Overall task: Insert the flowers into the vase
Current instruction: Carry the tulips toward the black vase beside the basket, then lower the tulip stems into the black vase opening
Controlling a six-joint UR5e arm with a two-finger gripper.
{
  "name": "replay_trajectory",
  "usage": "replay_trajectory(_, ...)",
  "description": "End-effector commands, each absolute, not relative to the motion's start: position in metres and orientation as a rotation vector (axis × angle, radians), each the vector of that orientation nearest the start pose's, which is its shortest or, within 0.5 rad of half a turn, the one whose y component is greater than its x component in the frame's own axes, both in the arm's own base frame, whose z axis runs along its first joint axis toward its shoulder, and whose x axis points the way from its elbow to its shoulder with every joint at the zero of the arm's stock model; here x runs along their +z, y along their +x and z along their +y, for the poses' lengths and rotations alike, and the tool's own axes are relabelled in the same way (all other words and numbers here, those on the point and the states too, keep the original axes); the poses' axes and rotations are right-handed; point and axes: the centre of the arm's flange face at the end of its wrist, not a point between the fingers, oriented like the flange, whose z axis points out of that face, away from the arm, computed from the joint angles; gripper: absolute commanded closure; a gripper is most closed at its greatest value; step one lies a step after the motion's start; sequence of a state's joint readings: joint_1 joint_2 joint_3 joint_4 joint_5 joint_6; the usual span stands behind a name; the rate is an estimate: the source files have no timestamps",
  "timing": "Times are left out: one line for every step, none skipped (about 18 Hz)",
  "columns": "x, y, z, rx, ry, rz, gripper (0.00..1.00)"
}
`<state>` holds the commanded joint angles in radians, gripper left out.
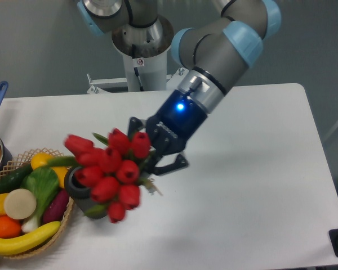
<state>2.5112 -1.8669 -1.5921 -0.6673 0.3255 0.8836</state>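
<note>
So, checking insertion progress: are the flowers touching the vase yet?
Cannot tell. In the fixed camera view the flowers overlap and hide most of the vase.

- Grey tubular robot arm with light-blue caps at the joints.
- Silver metal ring just above the black wrist section, toward the arm from the gripper.
- Small blue light glowing on the black wrist section, just behind the gripper.
- Faint white lettering on the wrist's black housing, too small to read.
- Black two-finger gripper with angular, linked fingers.
- Well behind the gripper, a white cylindrical base column carrying a small red-and-white sticker and a thin dark cable.
</note>
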Motion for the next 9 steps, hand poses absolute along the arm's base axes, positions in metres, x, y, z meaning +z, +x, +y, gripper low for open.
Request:
replay_trajectory(0.475,-0.341,0.539,-0.372,-1.822,0.353,1.0)
replay_trajectory(0.474,-0.338,0.541,-0.378,-1.821,0.358,1.0)
replay_trajectory(0.474,-0.333,0.544,-0.383,-1.82,0.368,1.0)
replay_trajectory(0.473,-0.332,0.545,-0.387,-1.82,0.37,1.0)
replay_trajectory(0.472,-0.33,0.544,-0.389,-1.821,0.368,1.0)
replay_trajectory(0.47,-0.329,0.544,-0.395,-1.823,0.365,1.0)
replay_trajectory(0.469,-0.327,0.544,-0.401,-1.822,0.365,1.0)
replay_trajectory(0.465,-0.318,0.546,-0.42,-1.823,0.37,1.0)
replay_trajectory(0.461,-0.311,0.545,-0.436,-1.823,0.37,1.0)
